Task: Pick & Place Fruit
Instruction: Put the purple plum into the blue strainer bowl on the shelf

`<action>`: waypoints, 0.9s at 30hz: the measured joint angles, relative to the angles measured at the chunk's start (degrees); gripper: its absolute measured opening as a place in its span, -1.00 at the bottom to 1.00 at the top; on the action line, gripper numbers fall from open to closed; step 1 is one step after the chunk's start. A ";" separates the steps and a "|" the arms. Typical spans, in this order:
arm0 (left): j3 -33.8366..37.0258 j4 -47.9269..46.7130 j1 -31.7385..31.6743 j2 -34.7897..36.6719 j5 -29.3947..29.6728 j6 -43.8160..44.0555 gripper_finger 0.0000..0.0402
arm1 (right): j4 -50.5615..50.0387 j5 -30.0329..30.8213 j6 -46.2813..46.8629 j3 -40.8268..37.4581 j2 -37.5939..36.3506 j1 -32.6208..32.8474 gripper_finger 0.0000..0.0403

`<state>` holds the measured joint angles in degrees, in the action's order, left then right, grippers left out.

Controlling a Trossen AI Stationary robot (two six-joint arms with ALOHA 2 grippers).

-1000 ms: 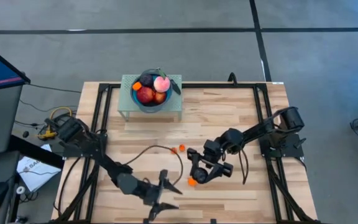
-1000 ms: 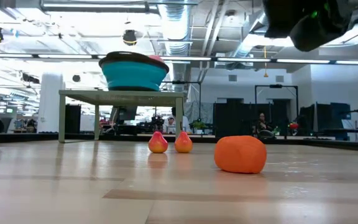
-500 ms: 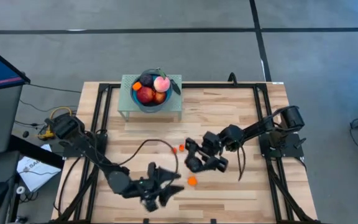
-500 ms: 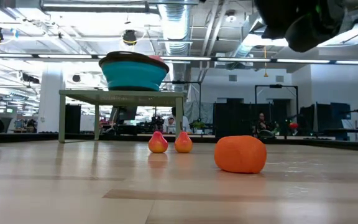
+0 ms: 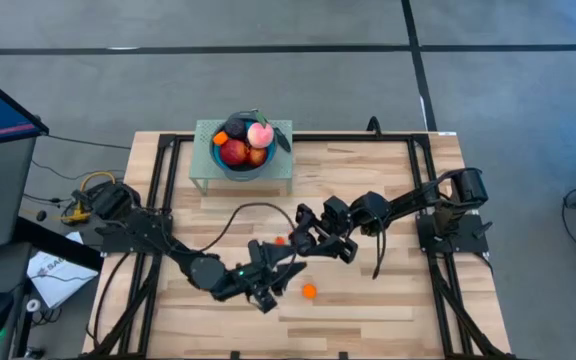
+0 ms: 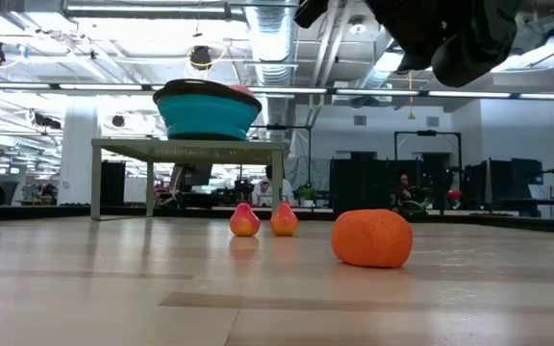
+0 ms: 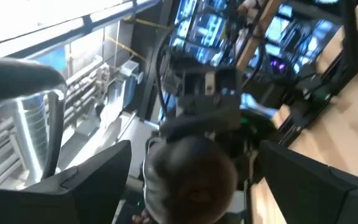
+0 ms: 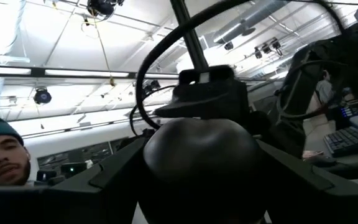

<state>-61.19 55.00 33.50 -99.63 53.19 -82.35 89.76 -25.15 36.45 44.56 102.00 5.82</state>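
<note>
1. Fruit (image 5: 245, 143) piled in the blue bowl (image 5: 230, 166), which sits on a small green stand (image 5: 200, 168) at the desk's (image 5: 368, 170) far edge.
2. Three strays lie toward the desk's near side from the stand: orange (image 5: 309, 291), nearest the front; two small pieces (image 6: 244, 220) (image 6: 284, 219) closer to the stand.
3. Left end effector (image 5: 268, 283) well above the desk, fingers spread.
4. Right end effector (image 5: 303, 232) above the small pieces, fingers closed on a dark round fruit.

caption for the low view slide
Orange toy fruit lies on the wooden table, two small fruits behind, teal bowl on a stand.
</note>
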 joint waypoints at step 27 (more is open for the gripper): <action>0.02 -0.04 -4.41 0.00 -0.87 8.04 0.38 | 0.05 1.29 0.07 0.00 0.00 0.04 0.32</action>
<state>-61.17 54.96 29.09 -99.63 52.31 -74.30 89.81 -23.86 36.51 44.56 102.00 5.87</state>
